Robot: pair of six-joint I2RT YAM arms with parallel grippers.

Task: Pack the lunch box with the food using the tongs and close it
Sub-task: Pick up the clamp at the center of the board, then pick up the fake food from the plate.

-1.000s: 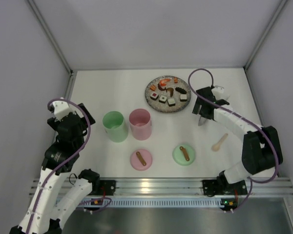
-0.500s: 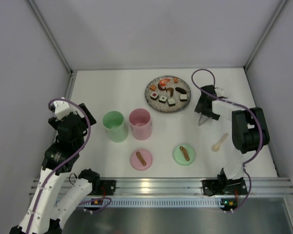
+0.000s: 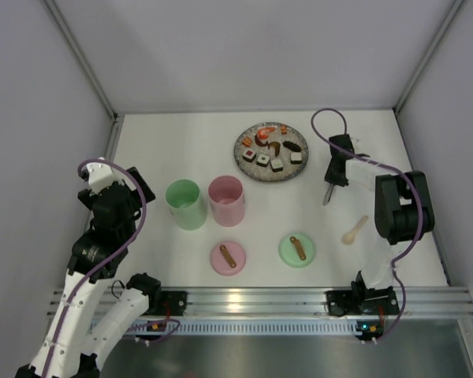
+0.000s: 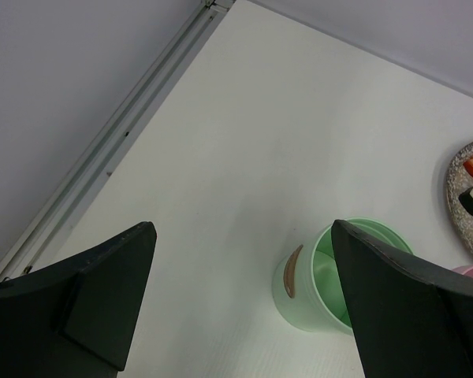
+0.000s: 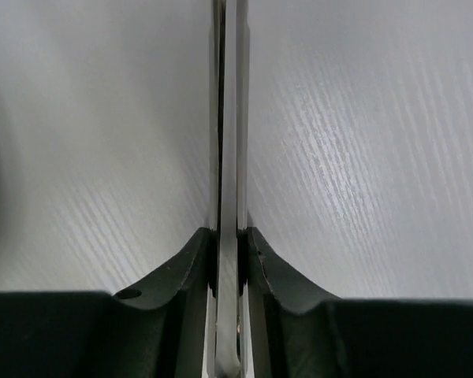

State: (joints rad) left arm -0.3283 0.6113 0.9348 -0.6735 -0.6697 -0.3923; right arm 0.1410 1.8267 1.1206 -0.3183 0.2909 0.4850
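Note:
The food (image 3: 271,146), sushi rolls, an orange shrimp and brown bits, lies on a speckled grey plate (image 3: 251,171) at the back middle. The silver tongs (image 3: 328,194) lie to the right of the plate, tip pointing toward me. My right gripper (image 5: 229,236) is shut on the tongs (image 5: 227,110), pressing both thin arms together just above the table. The lunch box is two round tubs, green (image 3: 186,205) and pink (image 3: 226,201), both uncovered. My left gripper (image 4: 243,236) hangs open and holds nothing, above and left of the green tub (image 4: 311,293).
A pink lid (image 3: 228,257) and a green lid (image 3: 296,250), each with a brown handle, lie in front of the tubs. A small wooden spoon (image 3: 354,230) lies near the right arm. Grey walls enclose the table on three sides.
My right gripper has closed from wide open onto the tongs, squeezing their arms together, and the right arm has drawn in over them. The left arm has not moved.

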